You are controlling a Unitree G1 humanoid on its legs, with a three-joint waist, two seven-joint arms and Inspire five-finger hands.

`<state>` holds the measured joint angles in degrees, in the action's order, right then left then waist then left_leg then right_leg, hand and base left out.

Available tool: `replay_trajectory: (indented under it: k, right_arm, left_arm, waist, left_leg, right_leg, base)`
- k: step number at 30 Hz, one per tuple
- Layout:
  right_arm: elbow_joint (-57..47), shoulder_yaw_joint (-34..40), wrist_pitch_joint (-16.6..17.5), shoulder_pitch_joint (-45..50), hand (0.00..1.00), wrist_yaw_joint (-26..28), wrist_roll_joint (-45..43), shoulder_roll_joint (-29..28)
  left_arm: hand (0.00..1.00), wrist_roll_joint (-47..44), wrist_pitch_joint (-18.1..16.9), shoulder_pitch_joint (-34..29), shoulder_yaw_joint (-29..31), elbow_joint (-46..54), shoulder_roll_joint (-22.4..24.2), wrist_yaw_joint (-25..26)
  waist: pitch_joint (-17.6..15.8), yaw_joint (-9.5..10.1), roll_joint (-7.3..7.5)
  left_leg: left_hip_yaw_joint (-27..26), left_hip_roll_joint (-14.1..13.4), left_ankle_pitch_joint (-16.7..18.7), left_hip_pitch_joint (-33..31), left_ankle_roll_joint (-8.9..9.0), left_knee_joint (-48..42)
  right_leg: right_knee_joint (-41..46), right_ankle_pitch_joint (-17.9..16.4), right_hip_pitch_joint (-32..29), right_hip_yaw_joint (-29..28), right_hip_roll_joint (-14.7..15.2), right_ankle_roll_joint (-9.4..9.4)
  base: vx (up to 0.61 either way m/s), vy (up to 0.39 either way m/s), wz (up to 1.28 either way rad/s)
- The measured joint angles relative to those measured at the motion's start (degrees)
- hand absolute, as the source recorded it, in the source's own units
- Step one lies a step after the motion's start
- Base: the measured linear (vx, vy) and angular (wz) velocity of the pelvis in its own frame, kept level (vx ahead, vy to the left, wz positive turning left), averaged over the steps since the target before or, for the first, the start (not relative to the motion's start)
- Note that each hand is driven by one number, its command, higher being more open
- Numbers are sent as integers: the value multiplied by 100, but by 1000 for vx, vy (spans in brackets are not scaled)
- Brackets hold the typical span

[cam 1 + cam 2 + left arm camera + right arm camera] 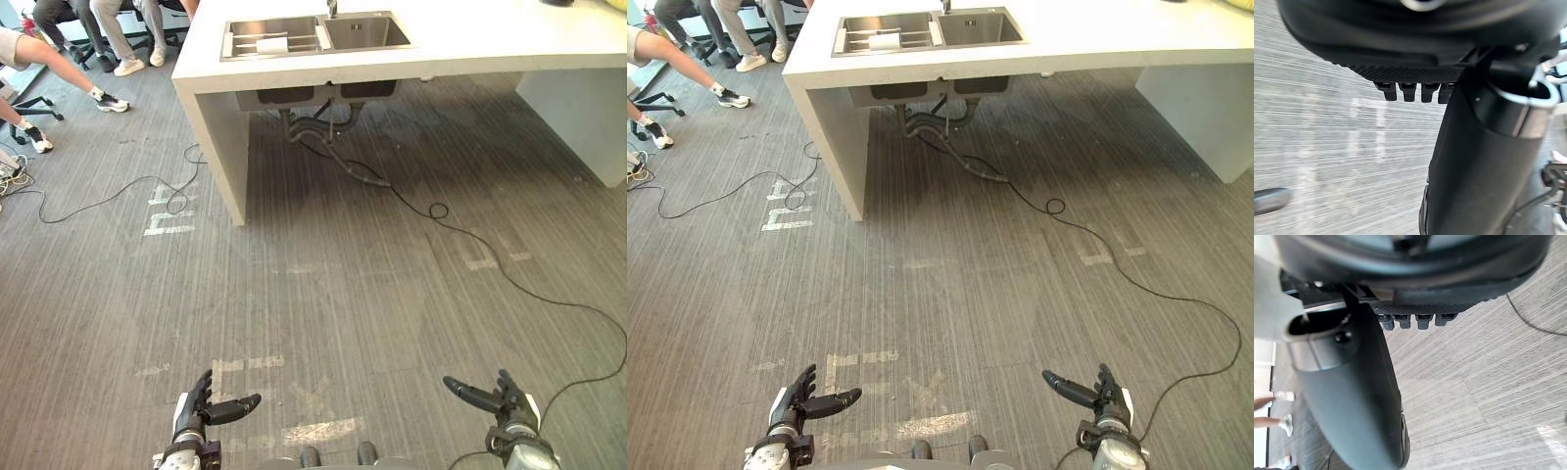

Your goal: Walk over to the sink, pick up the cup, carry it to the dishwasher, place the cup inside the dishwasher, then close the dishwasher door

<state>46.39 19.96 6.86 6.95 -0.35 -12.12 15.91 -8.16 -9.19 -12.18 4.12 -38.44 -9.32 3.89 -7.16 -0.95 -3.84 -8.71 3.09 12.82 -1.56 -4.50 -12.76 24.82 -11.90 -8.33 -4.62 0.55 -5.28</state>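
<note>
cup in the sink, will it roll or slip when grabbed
The white cup seems to lie on its side on a rack in the sink, so a nudge may roll it. It looks small, probably light. Fragility cannot be judged.

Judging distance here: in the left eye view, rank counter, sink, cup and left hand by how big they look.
1. counter
2. sink
3. left hand
4. cup
The hand is much nearer the camera, so it may not truly be bigger than the cup.
</note>
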Motion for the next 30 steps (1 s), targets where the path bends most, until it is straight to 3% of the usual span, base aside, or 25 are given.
replay_trajectory:
  k: [2,3,5,7,9,10,11,12,14,15,16,17,19,21,24,25,26,27,28,29,30]
  right_arm:
    - [-44,-29,-59,93,100,11,3,-76]
    - [-71,-42,-72,113,100,4,7,-97]
    - [-269,-184,-113,119,100,-18,71,-173]
    - [-388,-326,-115,37,100,-13,240,-272]
    - [-501,-401,-114,-23,100,-16,335,-291]
    - [-552,-416,-108,-8,100,-24,346,-293]
    - [-599,-406,-98,37,100,-69,352,-269]
    - [-594,-395,-107,-37,100,-145,356,-240]
    - [-608,-421,-107,-204,100,-221,369,-281]
    - [-625,-486,-107,-250,100,-252,384,-365]
    - [-657,-546,-107,-230,100,-270,383,-405]
    - [-752,-713,-105,-196,100,-342,376,-514]
    - [-758,-813,-96,-254,100,-364,370,-626]
    - [-728,-829,-96,-402,100,-393,320,-670]
    - [-635,-763,-107,-584,100,-451,317,-687]
    - [-613,-672,-108,-604,100,-473,323,-686]
    - [-573,-642,-109,-595,100,-512,325,-660]
    - [-526,-640,-109,-597,100,-534,328,-625]
    - [-375,-668,-130,-616,100,-566,328,-608]
    - [-333,-698,-139,-617,100,-559,328,-660]
    - [-335,-696,-139,-623,100,-548,331,-650]
  left_arm:
    - [100,-22,-8,4,-14,64,20,2]
    - [100,-22,-5,-26,-14,62,32,2]
    - [100,-22,11,-39,-3,52,74,18]
    - [100,-22,14,62,10,52,79,113]
    - [100,-21,13,196,2,65,92,128]
    - [100,-17,12,212,-6,74,84,132]
    - [100,-12,10,243,-5,34,120,138]
    - [100,-13,15,239,-6,55,213,194]
    - [100,-15,6,335,-3,72,257,242]
    - [100,-18,5,432,-6,76,339,237]
    - [100,-18,5,446,-12,93,387,235]
    - [100,-18,9,383,-32,323,478,227]
    - [100,-22,9,374,-92,470,526,227]
    - [100,-45,10,374,-167,569,536,228]
    - [100,-230,10,386,-177,684,568,262]
    - [100,-269,7,413,-179,692,607,285]
    - [100,-277,-1,424,-182,707,637,319]
    - [100,-292,-12,424,-182,710,647,335]
    - [100,-311,-10,426,-167,702,619,375]
    - [100,-321,-10,476,-154,718,563,418]
    - [100,-322,-7,495,-157,720,573,443]
  waist:
    - [-94,-19,-10]
    - [-95,-21,-7]
    - [-188,-104,-31]
    - [-258,-174,-59]
    - [-311,-162,-117]
    - [-298,-165,-86]
    - [-264,-209,-49]
    - [-201,-212,-227]
    - [-211,-228,-293]
    - [-227,-215,-289]
    - [-241,-207,-281]
    - [-316,-169,-217]
    - [-362,-50,-171]
    - [-404,103,-132]
    - [-460,229,-105]
    - [-459,241,-123]
    - [-430,240,-186]
    - [-418,245,-262]
    - [-394,274,-283]
    - [-402,285,-54]
    - [-399,286,-23]
  left_leg:
    - [103,81,234,223,-72,-168]
    - [123,116,292,287,-79,-180]
    - [220,146,381,549,-144,-169]
    - [342,58,416,652,-100,-112]
    - [456,-53,502,789,74,-31]
    - [513,-37,546,904,152,25]
    - [665,-13,655,1099,276,68]
    - [726,-184,680,1113,336,-18]
    - [811,-337,642,850,428,-712]
    - [823,-465,379,455,554,-1927]
    - [822,-518,133,255,552,-2554]
    - [611,-796,-78,-310,493,-4103]
    - [294,-1133,37,-870,378,-4991]
    - [168,-1157,119,-1417,404,-4769]
    - [157,-805,200,-1796,510,-2992]
    - [204,-643,-66,-1806,574,-1747]
    - [271,-569,-591,-1745,642,-615]
    - [339,-598,-966,-1733,622,-174]
    - [313,-531,-1648,-1605,273,-146]
    - [275,-267,-1434,-1618,156,-235]
    - [269,-180,-1336,-1676,63,-334]
  right_leg:
    - [1621,-175,-623,143,103,108]
    - [1820,-229,-748,208,169,148]
    - [1704,-353,-1044,532,297,117]
    - [1169,-328,-1283,751,225,135]
    - [287,75,-1404,873,25,255]
    - [-47,567,-1365,871,6,409]
    - [-50,1017,-1299,925,66,834]
    - [7,863,-1253,1075,-47,918]
    - [-200,726,-1023,1159,-187,1093]
    - [-580,694,-538,1245,-288,1143]
    - [-769,691,-279,1280,-314,1155]
    - [-1163,646,371,1297,-399,1252]
    - [-1563,631,958,1206,-452,1377]
    - [-1834,625,1263,1005,-393,1386]
    - [-2090,578,1565,804,-114,1372]
    - [-2189,484,1707,805,24,1226]
    - [-2223,348,1829,818,63,1049]
    - [-2217,249,1888,806,24,951]
    - [-2181,44,2040,780,75,733]
    - [-2102,-110,2060,809,336,609]
    - [-2026,-149,2044,795,415,566]
  base:
    - [128,76,24]
    - [211,83,26]
    - [258,48,23]
    - [333,-6,34]
    - [430,-64,29]
    - [465,-104,32]
    - [578,-146,27]
    - [486,-152,18]
    - [507,-181,9]
    - [451,-180,24]
    - [603,-220,30]
    - [326,-107,17]
    - [351,-93,-11]
    - [284,-8,-44]
    - [326,117,-31]
    - [368,174,-2]
    - [381,183,2]
    - [486,276,2]
    - [479,280,8]
    - [475,279,14]
    - [379,207,29]
